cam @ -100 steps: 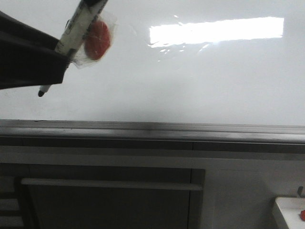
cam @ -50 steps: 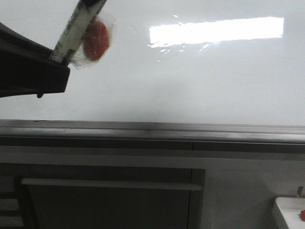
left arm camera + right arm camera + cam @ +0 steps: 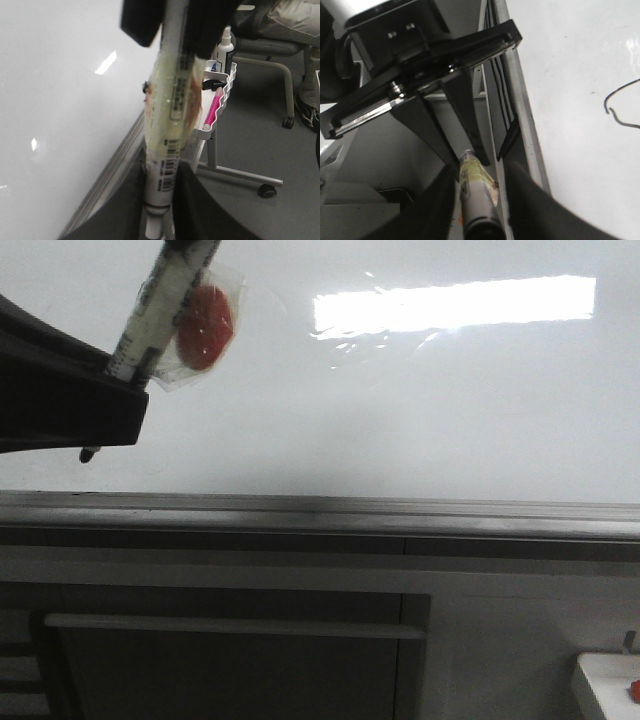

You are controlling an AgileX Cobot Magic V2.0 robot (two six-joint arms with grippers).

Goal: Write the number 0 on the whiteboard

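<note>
The whiteboard (image 3: 400,410) fills the upper front view, glossy, with a bright rectangle of reflected light. A white marker (image 3: 150,310) with a barcode label slants across its left side, and a red disc in clear plastic (image 3: 205,328) is taped to it. My left gripper (image 3: 118,405) is shut on the marker's lower barrel (image 3: 161,175); the tip (image 3: 88,453) pokes out just below it. My right gripper (image 3: 480,210) is shut on the marker's upper end (image 3: 475,195). Only a thin black curved piece of the number 0 (image 3: 620,102) shows, at the edge of the right wrist view.
A grey metal rail (image 3: 320,510) runs under the board. Below it is a dark cabinet front with a pale bar (image 3: 235,625). A white tray (image 3: 605,680) sits at the lower right. Beside the board stand a white cart (image 3: 220,100) with a spray bottle (image 3: 226,45) and an occupied chair (image 3: 280,47).
My left gripper has shifted slightly down and to the right over the marker, hiding more of its lower end. The marker tip now sits a little lower on the board.
</note>
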